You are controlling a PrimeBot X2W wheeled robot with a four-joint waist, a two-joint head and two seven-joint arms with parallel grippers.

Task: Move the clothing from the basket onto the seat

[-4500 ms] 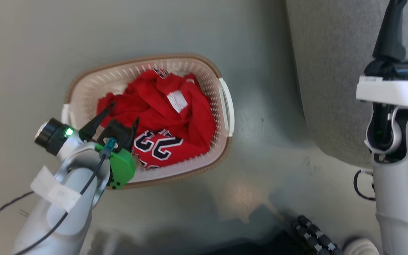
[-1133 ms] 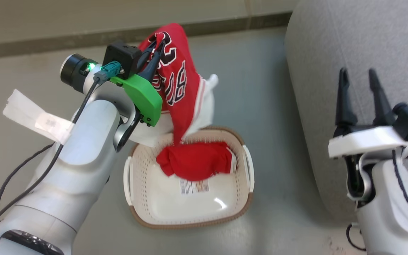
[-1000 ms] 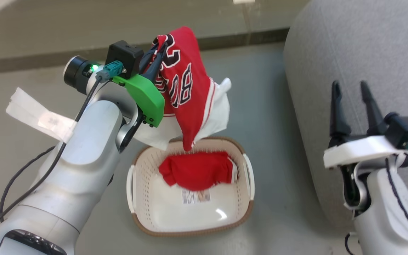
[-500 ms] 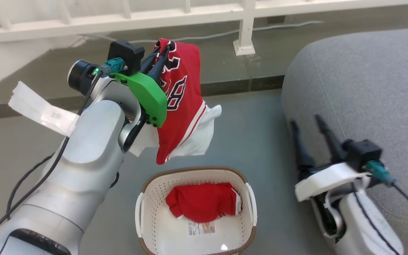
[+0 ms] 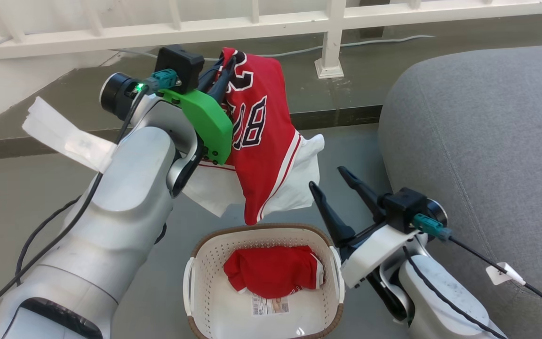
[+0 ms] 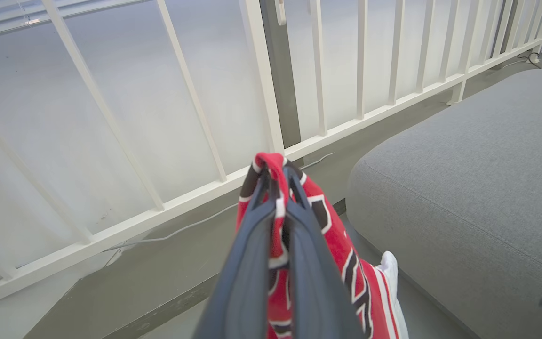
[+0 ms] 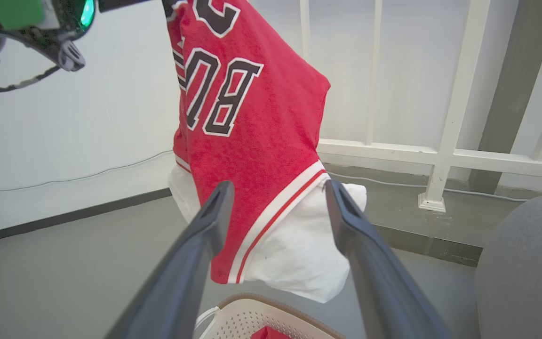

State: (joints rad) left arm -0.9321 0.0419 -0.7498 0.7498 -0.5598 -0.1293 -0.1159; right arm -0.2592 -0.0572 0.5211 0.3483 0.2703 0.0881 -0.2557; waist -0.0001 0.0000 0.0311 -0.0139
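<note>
Head view: down over both arms, grey floor [image 5: 31, 197], white railing [image 5: 252, 26] across the top.
Left gripper [image 5: 227, 66]: raised at upper centre, fingers pressed together on a top fold of the jersey [image 5: 261, 150]; in left wrist view, red cloth pinched between the two tips (no gap visible).
Jersey: hanging free from that pinch, clear of the basket [image 5: 207, 263], lowest red corner just above the basket's far rim; black numerals with white outline facing the camera, red-and-white striped hem along the lower edge.
White fabric [image 5: 294, 190]: hanging behind and below the red panel, same bundle (lining or separate piece, cannot tell).
Basket: on the floor at bottom centre, brown rim, white handles on both sides, label sticker [image 5: 270, 306] on its bottom.
Plain red garment [image 5: 273, 270]: bunched inside the basket, far half, reaching the sticker's top edge.
Right gripper [image 5: 326, 178]: just right of the basket, fingers spread wide with nothing between them, tips pointing up-left, near the white corner of the hanging cloth; touching or not, cannot tell. In right wrist view, jersey hem framed between the two fingers, further off.
Seat [image 5: 487, 132]: big grey cushion on the right, beside the basket, apart from the jersey; right forearm in front of its near edge.
</note>
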